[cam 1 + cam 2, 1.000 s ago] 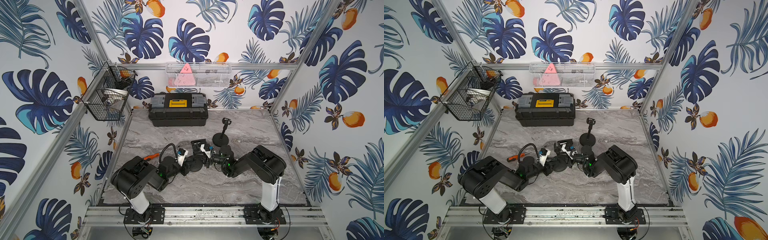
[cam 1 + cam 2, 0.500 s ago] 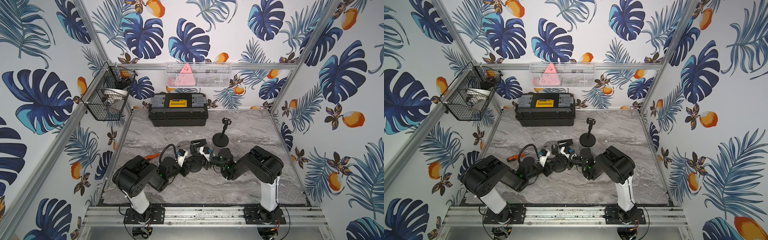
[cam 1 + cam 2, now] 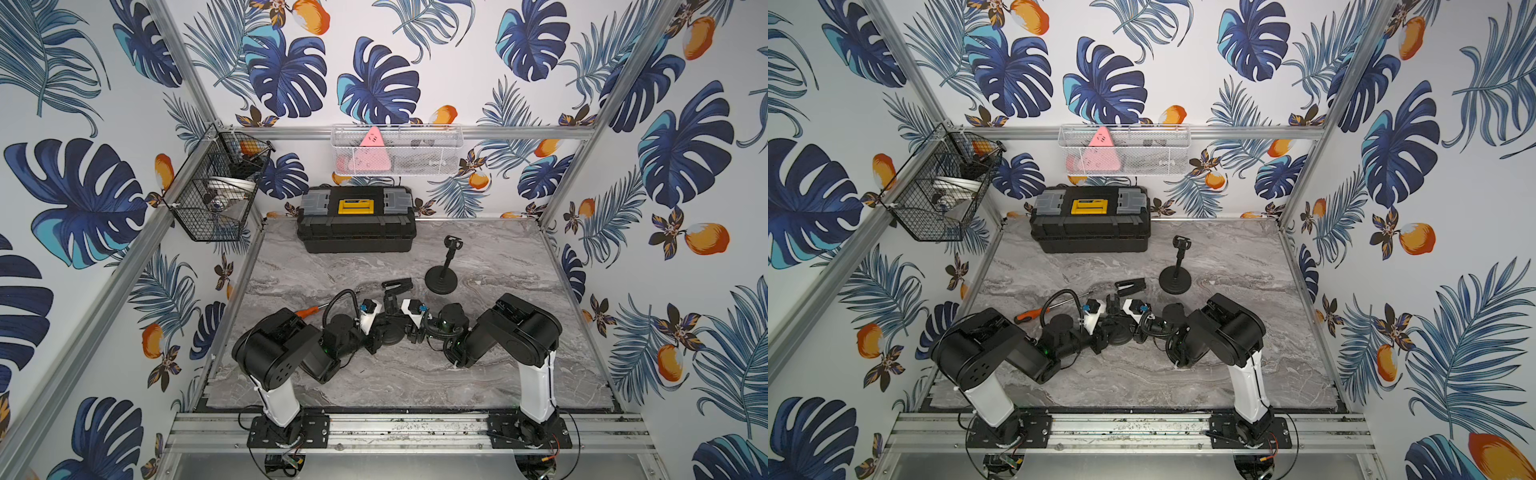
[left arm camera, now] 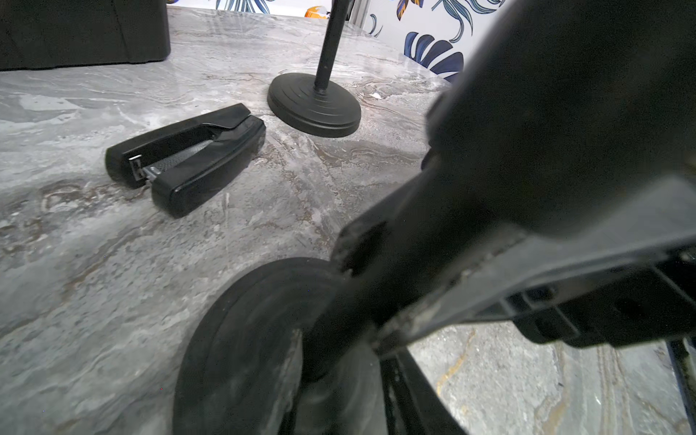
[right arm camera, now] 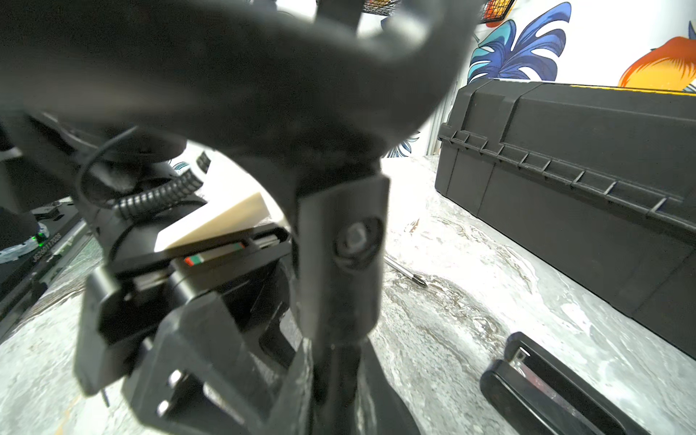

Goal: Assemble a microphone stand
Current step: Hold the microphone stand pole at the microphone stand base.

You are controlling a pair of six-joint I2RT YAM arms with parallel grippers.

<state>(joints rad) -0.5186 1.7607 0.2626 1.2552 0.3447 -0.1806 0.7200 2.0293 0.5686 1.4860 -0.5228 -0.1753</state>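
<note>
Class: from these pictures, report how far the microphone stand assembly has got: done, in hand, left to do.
Done: one stand stands complete, clip on top. In hand: the right end effector is shut on a second pole upright over its base, left end effector at that base. Left: seating it; tightness doesn't show.

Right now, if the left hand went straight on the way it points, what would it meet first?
Most likely the round base between the two arms, directly ahead of the left hand. The right hand lies just beyond. Depth is unclear.
</note>
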